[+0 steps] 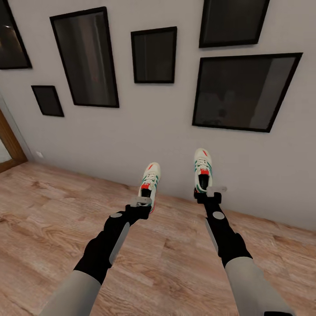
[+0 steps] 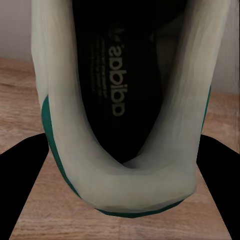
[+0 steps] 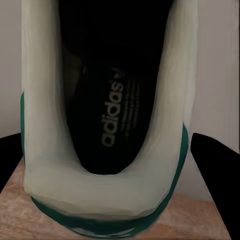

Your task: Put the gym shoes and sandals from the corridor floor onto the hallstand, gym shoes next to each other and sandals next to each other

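I hold one cream-white gym shoe in each hand, lifted above the wood floor (image 1: 52, 219) and facing a grey wall. My left gripper (image 1: 141, 201) is shut on the heel of the left gym shoe (image 1: 149, 177), toe pointing away. My right gripper (image 1: 211, 191) is shut on the heel of the right gym shoe (image 1: 202, 167), held slightly higher. Up close, the left shoe's heel collar (image 2: 125, 170) sits between black fingers (image 2: 20, 175). The right shoe's heel (image 3: 100, 185) sits likewise between dark fingers (image 3: 215, 165). The sandals and the hallstand are out of view.
A grey wall (image 1: 131, 127) stands close ahead with several dark framed pictures (image 1: 245, 90) hung on it. A wooden door frame (image 1: 11, 142) shows at the far left. Plank flooring runs under both arms.
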Tool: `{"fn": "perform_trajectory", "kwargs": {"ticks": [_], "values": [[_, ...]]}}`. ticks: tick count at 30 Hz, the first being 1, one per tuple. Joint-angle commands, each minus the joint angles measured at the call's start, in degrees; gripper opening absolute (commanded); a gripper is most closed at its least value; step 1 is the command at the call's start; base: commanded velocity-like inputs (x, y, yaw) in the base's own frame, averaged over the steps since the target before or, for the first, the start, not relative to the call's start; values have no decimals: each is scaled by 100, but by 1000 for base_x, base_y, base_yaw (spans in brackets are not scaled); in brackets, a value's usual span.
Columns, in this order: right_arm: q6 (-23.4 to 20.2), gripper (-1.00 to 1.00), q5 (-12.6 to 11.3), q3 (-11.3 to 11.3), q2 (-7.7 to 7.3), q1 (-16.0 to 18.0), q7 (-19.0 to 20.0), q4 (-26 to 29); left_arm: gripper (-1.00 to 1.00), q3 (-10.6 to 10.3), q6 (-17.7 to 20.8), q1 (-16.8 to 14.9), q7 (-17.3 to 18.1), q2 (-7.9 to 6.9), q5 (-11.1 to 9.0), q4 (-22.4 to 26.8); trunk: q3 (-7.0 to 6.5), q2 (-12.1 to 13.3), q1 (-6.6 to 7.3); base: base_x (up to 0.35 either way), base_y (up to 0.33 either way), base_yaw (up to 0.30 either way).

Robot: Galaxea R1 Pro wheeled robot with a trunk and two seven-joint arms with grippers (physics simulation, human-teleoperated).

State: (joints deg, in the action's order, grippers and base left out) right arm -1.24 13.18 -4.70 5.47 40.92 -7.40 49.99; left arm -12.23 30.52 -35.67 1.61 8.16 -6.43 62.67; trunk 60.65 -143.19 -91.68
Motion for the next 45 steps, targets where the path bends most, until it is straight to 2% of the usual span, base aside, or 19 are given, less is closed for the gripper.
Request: {"fn": "perform_trajectory", "kwargs": {"ticks": [1,4,29,32,41,45], "values": [[-14,-100,62,-13,7,4,-7,2,-100,2,33,-2,-12,0,-60,9,24,-6,-2,0,0,-273],[-13,-100,62,-9,7,4,-5,2,-100,2,33,-2,-12,-1,-60,9,82,-10,-10,0,0,-277],[-11,-100,62,-13,7,4,-7,2,-100,2,33,-2,-10,0,-60,8,28,-10,-10,0,0,-285],[-9,-100,62,-13,7,4,-6,2,-100,2,33,-2,-11,0,-60,9,-45,-6,-2,0,0,-286],[-8,-100,61,-13,7,4,-6,9,-100,3,33,-2,-11,-4,-60,8,-64,-6,-2,0,0,-286],[-8,-100,59,-13,7,4,-5,10,-100,2,33,-2,-11,-1,-60,5,-131,76,45,0,0,-286]]}}
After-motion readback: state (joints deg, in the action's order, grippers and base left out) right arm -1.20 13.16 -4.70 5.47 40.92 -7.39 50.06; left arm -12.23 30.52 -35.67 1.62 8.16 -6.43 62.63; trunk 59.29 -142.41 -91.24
